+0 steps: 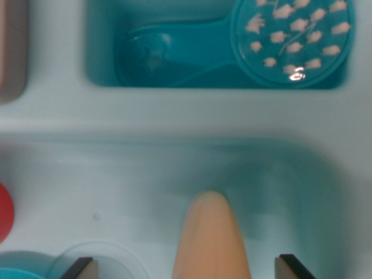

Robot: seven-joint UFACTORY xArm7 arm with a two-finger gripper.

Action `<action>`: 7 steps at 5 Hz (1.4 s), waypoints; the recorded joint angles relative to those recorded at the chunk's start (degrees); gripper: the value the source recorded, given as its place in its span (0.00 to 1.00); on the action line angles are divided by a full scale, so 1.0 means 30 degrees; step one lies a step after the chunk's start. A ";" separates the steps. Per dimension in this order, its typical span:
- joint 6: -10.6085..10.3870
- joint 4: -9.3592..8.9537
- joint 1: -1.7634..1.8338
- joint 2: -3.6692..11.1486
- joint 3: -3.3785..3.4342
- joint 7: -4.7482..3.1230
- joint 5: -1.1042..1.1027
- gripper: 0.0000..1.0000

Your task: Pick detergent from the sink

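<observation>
the claw (186, 268) stands open, its two dark fingertips (78, 268) at the bottom edge of the wrist view. between them rises the orange, cone-shaped detergent (210, 238), not touched by either tip. it stands in the pale teal sink (116, 174). above, a deeper compartment holds a teal brush (232, 46) with white bristles.

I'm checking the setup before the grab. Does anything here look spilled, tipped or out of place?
Nothing looks spilled or broken. A teal brush lies flat in the upper compartment, bristles up. An orange tapered object, possibly the detergent, sits in the sink between the two fingers, which stand apart on either side.
</observation>
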 joint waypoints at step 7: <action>0.0137 0.0091 0.0001 -0.0046 -0.0002 0.0007 -0.0009 1.00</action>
